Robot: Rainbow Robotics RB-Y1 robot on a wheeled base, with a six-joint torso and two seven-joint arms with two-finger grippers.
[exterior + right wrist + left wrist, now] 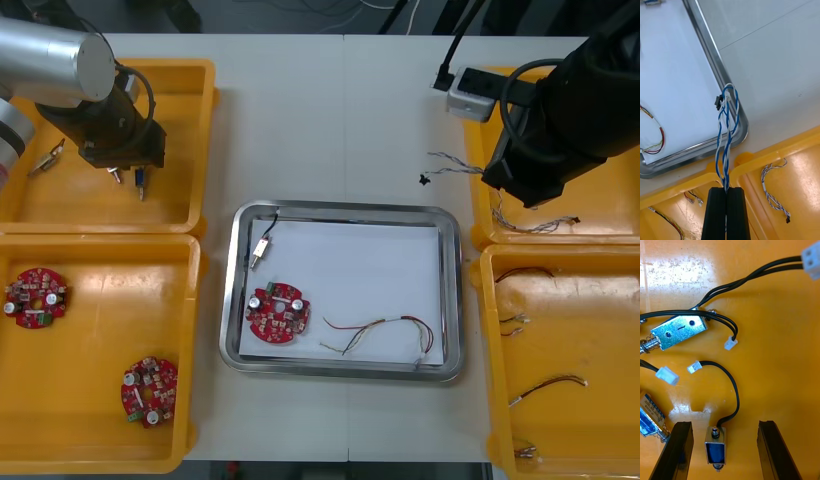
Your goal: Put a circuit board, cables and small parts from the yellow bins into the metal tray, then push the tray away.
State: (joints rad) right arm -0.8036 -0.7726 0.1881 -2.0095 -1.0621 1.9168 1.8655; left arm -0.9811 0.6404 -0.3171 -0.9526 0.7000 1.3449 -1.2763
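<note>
The flat, light worktop (300, 120) holds four smooth yellow bins (195, 110), two at each side. Between them sits the shiny metal tray (350, 208), white inside, with round corners. The right hand (726, 189), by the far right bin, is pinched tight on a twisted blue and white cable (727, 123). The left hand (724, 425) hangs wide open in the far left bin, holding nothing. A round red circuit board (278, 313) lies in the tray. A boxy small metal part (715, 448) lies between the left fingers (677, 442)
</note>
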